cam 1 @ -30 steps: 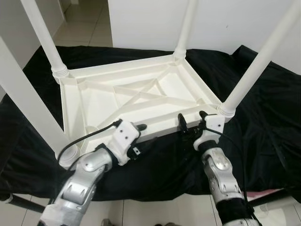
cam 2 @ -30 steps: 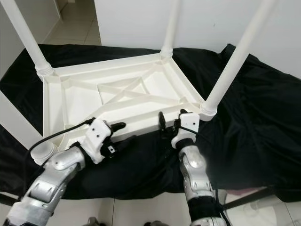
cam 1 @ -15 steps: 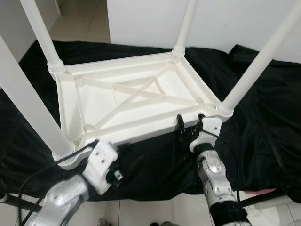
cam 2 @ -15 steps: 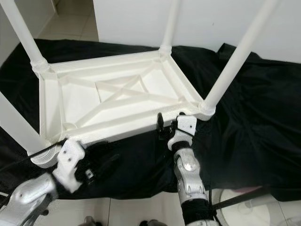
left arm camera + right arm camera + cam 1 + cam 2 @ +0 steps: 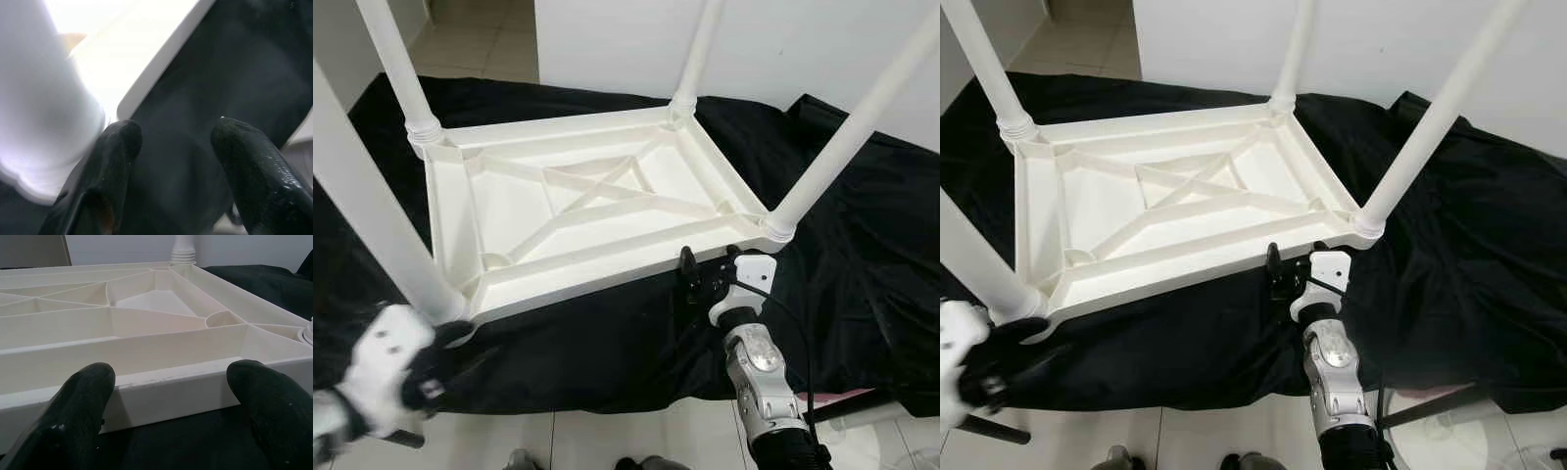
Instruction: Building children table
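Upturned table (image 5: 578, 211), right claw (image 5: 166, 396) agape at its rim, left claw (image 5: 171, 161) agape, empty

Silver jointed right arm (image 5: 761, 362), white wrist block, black cable, black-fingered tool (image 5: 708, 266).

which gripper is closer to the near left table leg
Left. The left gripper sits right at the base of that leg; the right gripper is at the table's near edge, close to the near right leg.

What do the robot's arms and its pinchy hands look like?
The right arm is shiny silver metal with rounded joints. Its right end effector has a white block, two long black fingers and a thin black cable. The left end effector has the same white block and glossy black fingers.
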{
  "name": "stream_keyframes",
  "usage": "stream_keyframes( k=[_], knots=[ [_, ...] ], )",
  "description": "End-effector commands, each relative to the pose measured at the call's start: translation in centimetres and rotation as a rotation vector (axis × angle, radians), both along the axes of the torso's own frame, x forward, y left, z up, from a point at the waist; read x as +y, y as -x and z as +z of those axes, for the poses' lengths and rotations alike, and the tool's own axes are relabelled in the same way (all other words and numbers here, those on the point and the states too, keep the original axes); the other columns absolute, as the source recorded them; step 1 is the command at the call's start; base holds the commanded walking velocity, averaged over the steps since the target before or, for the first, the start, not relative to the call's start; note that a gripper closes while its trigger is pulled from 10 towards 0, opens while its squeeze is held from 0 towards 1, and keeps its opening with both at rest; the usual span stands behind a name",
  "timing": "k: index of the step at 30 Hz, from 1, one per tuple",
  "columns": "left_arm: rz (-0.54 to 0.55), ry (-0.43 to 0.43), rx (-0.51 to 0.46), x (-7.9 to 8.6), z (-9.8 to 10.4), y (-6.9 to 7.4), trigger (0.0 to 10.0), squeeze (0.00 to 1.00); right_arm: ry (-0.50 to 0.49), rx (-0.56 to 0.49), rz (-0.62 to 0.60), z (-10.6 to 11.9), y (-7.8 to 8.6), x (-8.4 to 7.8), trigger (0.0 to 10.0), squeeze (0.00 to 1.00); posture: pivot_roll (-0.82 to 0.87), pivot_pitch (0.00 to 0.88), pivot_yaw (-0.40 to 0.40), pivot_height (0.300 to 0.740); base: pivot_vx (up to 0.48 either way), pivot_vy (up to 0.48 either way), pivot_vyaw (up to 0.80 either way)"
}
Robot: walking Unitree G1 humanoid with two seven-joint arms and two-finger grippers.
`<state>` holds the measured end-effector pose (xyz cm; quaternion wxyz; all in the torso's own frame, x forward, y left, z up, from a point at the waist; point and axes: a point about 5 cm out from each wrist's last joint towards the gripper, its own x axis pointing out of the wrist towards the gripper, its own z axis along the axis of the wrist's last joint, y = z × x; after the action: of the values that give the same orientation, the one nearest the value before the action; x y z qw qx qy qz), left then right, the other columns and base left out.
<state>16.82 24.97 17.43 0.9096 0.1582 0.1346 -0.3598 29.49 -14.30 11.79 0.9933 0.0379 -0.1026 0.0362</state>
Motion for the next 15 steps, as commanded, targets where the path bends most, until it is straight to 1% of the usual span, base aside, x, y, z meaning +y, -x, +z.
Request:
stream_keyframes(
  k=[1, 2, 3, 6, 7, 8, 9, 10, 12, 13, 14, 15],
  knots=[
    [0.044, -0.027, 0.016, 1.5, 0.2, 0.2, 10.0, 0.0, 0.005, 0.034, -0.028, -0.9, 0.3, -0.8, 10.0, 0.0, 0.13, 0.139, -0.108, 0.74, 0.0, 0.0, 0.0],
    [0.091, -0.037, 0.03, 2.8, 0.6, 0.3, 10.0, 0.0, 0.006, 0.036, -0.029, -1.0, 0.4, -0.8, 10.0, 0.0, 0.13, 0.141, -0.107, 0.74, 0.0, 0.0, 0.0],
    [0.091, -0.037, 0.03, 2.8, 0.6, 0.3, 10.0, 0.0, 0.006, 0.036, -0.029, -1.0, 0.4, -0.8, 10.0, 0.0, 0.13, 0.141, -0.107, 0.74, 0.0, 0.0, 0.0],
    [0.192, -0.005, 0.022, 5.4, 1.3, 0.4, 10.0, 0.0, 0.009, 0.042, -0.034, -1.2, 0.7, -0.9, 10.0, 0.0, 0.13, 0.145, -0.099, 0.74, 0.0, 0.0, 0.0],
    [0.192, -0.005, 0.022, 5.4, 1.3, 0.4, 10.0, 0.0, 0.009, 0.042, -0.034, -1.2, 0.7, -0.9, 10.0, 0.0, 0.13, 0.145, -0.099, 0.74, 0.0, 0.0, 0.0],
    [0.213, -0.001, 0.02, 5.9, 1.5, 0.5, 10.0, 0.0, 0.011, 0.044, -0.036, -1.3, 0.7, -1.0, 10.0, 0.0, 0.13, 0.145, -0.099, 0.74, 0.0, 0.0, 0.0],
    [0.247, -0.019, 0.017, 7.0, 1.5, 0.6, 10.0, 0.0, 0.011, 0.044, -0.039, -1.3, 0.8, -1.0, 10.0, 0.0, 0.12, 0.153, -0.089, 0.74, 0.0, 0.0, 0.0],
    [0.316, -0.018, -0.02, 8.5, 1.9, 0.3, 10.0, 0.0, 0.012, 0.046, -0.05, -1.4, 1.0, -1.3, 10.0, 0.0, 0.12, 0.154, -0.085, 0.74, 0.0, 0.0, 0.0],
    [0.445, -0.023, -0.084, 11.0, 2.4, -0.3, 10.0, 0.0, 0.009, 0.05, -0.058, -1.6, 1.4, -1.4, 10.0, 0.0, 0.12, 0.156, -0.079, 0.74, 0.0, 0.0, 0.0],
    [0.445, -0.023, -0.084, 11.0, 2.4, -0.3, 10.0, 0.0, 0.009, 0.05, -0.058, -1.6, 1.4, -1.4, 10.0, 0.0, 0.12, 0.156, -0.079, 0.74, 0.0, 0.0, 0.0],
    [0.481, -0.02, -0.097, 11.6, 2.4, -0.5, 10.0, 0.0, 0.008, 0.052, -0.059, -1.7, 1.5, -1.4, 10.0, 0.0, 0.12, 0.156, -0.079, 0.74, 0.0, 0.0, 0.0],
    [0.481, -0.02, -0.097, 11.6, 2.4, -0.5, 10.0, 0.0, 0.008, 0.052, -0.059, -1.7, 1.5, -1.4, 10.0, 0.0, 0.12, 0.156, -0.079, 0.74, 0.0, 0.0, 0.0]
  ],
)
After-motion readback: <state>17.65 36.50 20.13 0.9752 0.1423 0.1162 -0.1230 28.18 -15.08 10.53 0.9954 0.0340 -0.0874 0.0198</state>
